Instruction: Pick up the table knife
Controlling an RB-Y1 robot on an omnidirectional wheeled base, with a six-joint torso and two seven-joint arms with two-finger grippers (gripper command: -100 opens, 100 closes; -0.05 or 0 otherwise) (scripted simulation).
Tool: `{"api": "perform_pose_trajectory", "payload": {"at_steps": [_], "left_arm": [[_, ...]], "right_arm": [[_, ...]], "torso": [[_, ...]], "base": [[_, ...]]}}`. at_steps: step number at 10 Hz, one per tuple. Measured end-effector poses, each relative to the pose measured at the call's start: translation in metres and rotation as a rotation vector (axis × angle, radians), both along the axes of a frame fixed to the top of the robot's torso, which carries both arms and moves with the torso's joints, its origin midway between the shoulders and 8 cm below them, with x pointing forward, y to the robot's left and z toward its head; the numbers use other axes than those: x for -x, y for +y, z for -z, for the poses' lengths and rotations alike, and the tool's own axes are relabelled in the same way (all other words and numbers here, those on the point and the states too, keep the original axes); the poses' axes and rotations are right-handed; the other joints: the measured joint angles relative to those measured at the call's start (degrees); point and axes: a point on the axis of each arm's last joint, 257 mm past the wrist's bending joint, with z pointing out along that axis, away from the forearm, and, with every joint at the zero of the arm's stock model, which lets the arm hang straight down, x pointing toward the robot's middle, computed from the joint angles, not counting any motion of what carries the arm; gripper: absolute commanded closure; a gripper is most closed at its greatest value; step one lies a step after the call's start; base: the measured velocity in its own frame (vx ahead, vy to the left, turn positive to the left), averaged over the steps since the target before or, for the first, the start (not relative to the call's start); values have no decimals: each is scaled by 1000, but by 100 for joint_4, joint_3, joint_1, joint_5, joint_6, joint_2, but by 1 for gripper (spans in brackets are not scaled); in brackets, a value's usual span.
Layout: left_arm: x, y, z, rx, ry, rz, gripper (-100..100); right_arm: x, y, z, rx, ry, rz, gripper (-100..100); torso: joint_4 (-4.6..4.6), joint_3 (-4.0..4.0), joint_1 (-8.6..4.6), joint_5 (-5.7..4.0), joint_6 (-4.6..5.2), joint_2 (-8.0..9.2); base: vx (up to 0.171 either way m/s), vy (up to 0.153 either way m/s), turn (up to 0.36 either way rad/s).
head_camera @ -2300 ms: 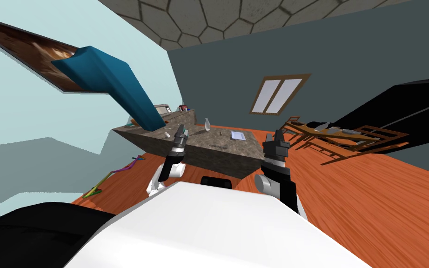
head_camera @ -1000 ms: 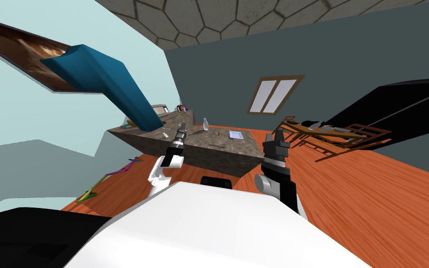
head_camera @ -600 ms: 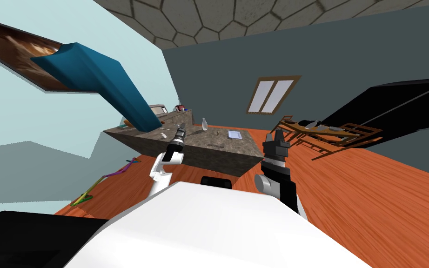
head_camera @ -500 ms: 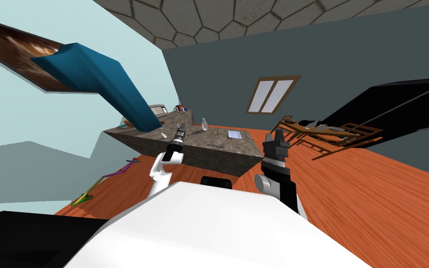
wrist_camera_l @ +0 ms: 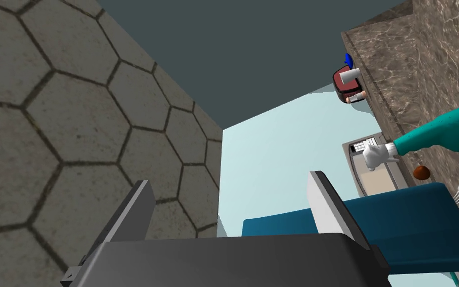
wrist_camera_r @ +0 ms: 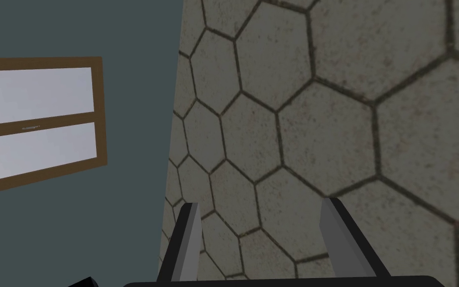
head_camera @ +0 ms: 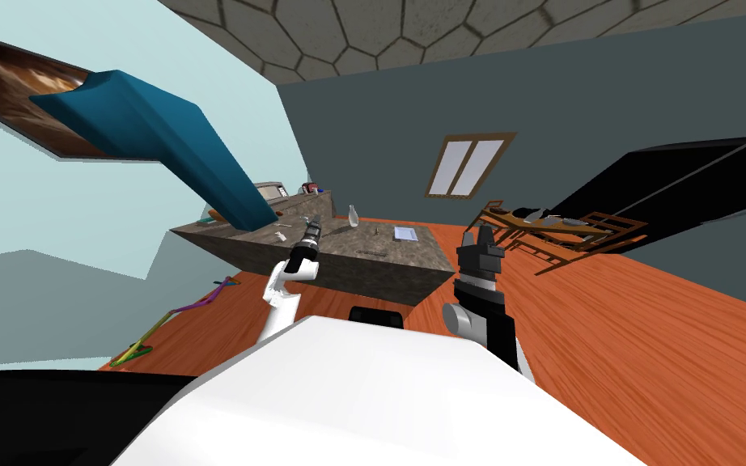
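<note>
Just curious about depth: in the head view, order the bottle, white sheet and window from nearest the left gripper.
1. Bottle, on the counter by the left gripper.
2. White sheet, farther right on the counter.
3. Window, far wall.

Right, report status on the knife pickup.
Left gripper open, up at the stone counter. Right gripper open, empty, near its corner. Table knife too small to single out on the countertop.

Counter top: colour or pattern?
Counter top is brownish grey, marbled with pale veins; clearest in the left wrist view.
</note>
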Motion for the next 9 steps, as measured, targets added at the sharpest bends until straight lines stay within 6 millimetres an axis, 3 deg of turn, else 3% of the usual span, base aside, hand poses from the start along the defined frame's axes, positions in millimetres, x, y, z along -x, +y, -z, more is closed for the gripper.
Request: {"api": "perform_pose_trajectory", "payload": {"at_steps": [9], "left_arm": [[-16, 52, 39, 43, 181, -144, -100]], "right_arm": [[0, 0, 0, 0, 0, 0, 0]], "torso": [[-1, -1, -2, -1, 0, -2]], "base": [[1, -28, -39]]}}
